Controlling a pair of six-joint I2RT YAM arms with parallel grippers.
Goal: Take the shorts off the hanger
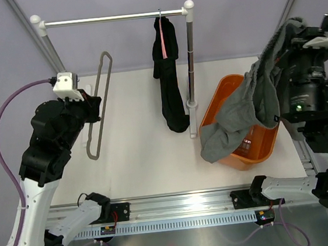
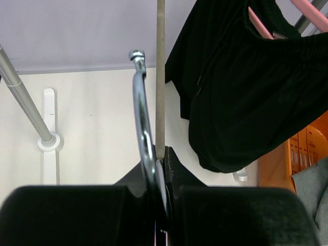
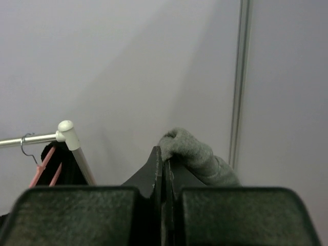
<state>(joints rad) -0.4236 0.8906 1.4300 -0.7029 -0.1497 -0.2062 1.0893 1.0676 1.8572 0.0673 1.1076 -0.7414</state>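
Shorts off, hanger bare.
The right gripper pinches the shorts above the bin; the left gripper clamps the hanger (release both next, I judge).

Left fingers clamped on bare grey hanger, grey shorts dangling from raised right arm, lower end over orange bin, black shorts on pink hanger on rail, white surface

White table: orange bin (right side), rack foot beside it.
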